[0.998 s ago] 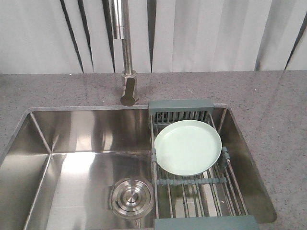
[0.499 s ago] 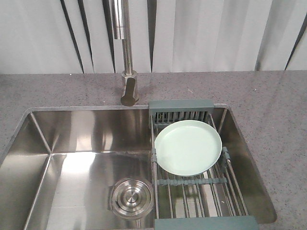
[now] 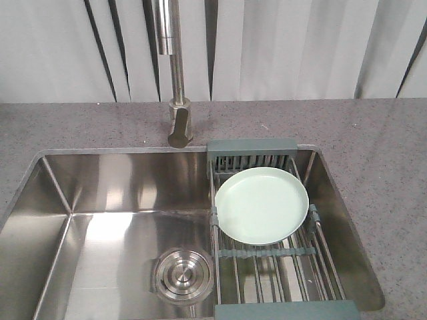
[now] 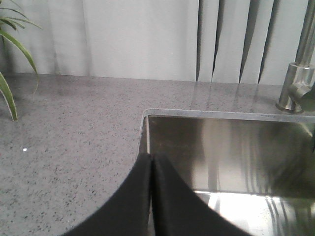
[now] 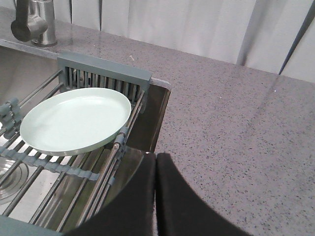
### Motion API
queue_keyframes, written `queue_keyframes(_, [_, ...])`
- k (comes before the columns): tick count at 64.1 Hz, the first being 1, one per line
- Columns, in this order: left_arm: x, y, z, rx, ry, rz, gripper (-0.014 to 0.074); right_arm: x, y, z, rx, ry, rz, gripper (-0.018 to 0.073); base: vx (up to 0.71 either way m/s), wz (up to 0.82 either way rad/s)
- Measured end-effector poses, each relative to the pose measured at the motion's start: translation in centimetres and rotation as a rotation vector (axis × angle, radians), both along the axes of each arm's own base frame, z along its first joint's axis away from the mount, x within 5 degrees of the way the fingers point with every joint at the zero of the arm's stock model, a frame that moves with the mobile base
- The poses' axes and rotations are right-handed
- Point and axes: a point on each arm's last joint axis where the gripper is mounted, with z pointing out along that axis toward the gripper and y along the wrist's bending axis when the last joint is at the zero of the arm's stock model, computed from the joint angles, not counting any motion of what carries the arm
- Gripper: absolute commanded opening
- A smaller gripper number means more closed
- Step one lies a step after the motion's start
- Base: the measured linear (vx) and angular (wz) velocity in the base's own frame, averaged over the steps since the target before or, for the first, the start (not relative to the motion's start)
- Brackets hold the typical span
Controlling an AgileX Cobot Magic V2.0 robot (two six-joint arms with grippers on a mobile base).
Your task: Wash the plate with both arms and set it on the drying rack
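The pale mint-green plate [image 3: 261, 205] [image 5: 76, 120] lies flat on the drying rack [image 3: 279, 261] [image 5: 103, 71], a frame of steel rods with grey-green end blocks set across the right side of the sink. My right gripper [image 5: 155, 155] is shut and empty, hovering over the sink's right rim, to the right of the plate and clear of it. In the left wrist view my left gripper [image 4: 150, 155] is shut with nothing in it, short of the sink's far-left corner. Neither arm shows in the front view.
A steel sink [image 3: 113, 180] holds a round drain [image 3: 182, 273] left of the rack. A tall steel tap [image 3: 175, 73] stands behind it on the speckled grey counter [image 3: 373, 140]. Green plant leaves [image 4: 10, 54] hang at the left; a white curtain backs everything.
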Motion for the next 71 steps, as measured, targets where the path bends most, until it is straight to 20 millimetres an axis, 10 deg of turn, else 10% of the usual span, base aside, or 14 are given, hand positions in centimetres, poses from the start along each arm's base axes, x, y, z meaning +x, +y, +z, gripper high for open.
queue_keyframes(71, [-0.1,-0.6,-2.0,0.041,0.002,-0.107,-0.0006,0.0,0.0,0.0,0.000,0.000,0.000,-0.0008,0.00,0.00])
